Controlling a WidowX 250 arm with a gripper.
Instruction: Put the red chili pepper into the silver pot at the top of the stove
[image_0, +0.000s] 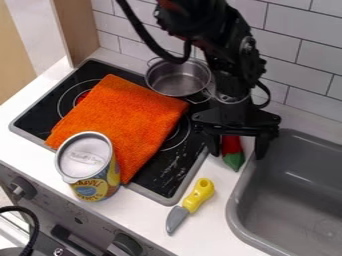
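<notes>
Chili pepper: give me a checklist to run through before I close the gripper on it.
1. Gripper open: ok, fingers stand apart.
2. Chili pepper between the fingers: ok as seen from this angle, green end toward the camera.
3. Fingers low enough to grip: cannot tell, the slanted view hides their height.
4. Pot ready: ok, no lid and nothing seen inside.
5. Toy knife away from the fingers: ok, it lies apart, nearer the camera.
6. Orange towel not touching the pot: cannot tell.

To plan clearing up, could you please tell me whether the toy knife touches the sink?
Apart; the camera view shows white counter between toy knife and sink.
</notes>
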